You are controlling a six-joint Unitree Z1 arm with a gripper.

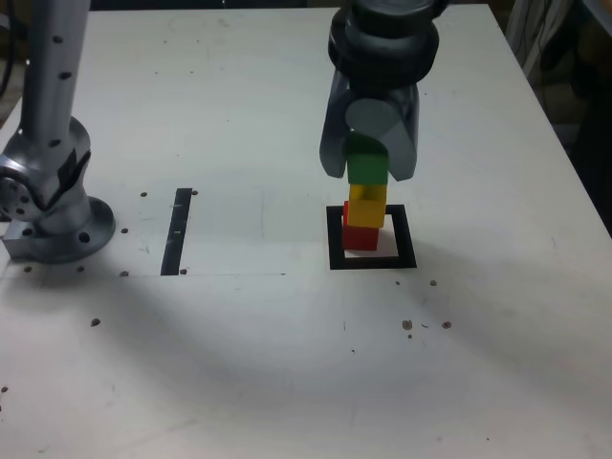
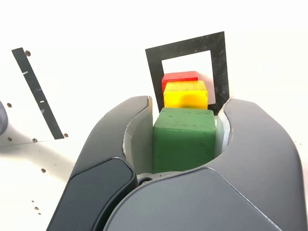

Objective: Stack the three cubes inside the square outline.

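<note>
My gripper (image 2: 185, 139) is pinching the green cube (image 2: 184, 138), one jaw pressed on each side face. I can't tell if the green cube already rests on the yellow cube (image 2: 186, 95) or hangs just above it; in the exterior view they look touching or nearly so. Straight below the gripper sits the yellow cube, then the red cube (image 2: 179, 76) under it, red sitting inside the square outline (image 2: 155, 72) on its white centre. The column looks slightly staggered, so I judge the release should be a straight spread, then a lift up. Jaw tips flank the green cube closely; there's open room above. Farther off, well apart from the gripper, a narrow black strip (image 2: 37, 94) and the arm base (image 1: 53, 206); bare table (image 1: 287, 363) all around.
</note>
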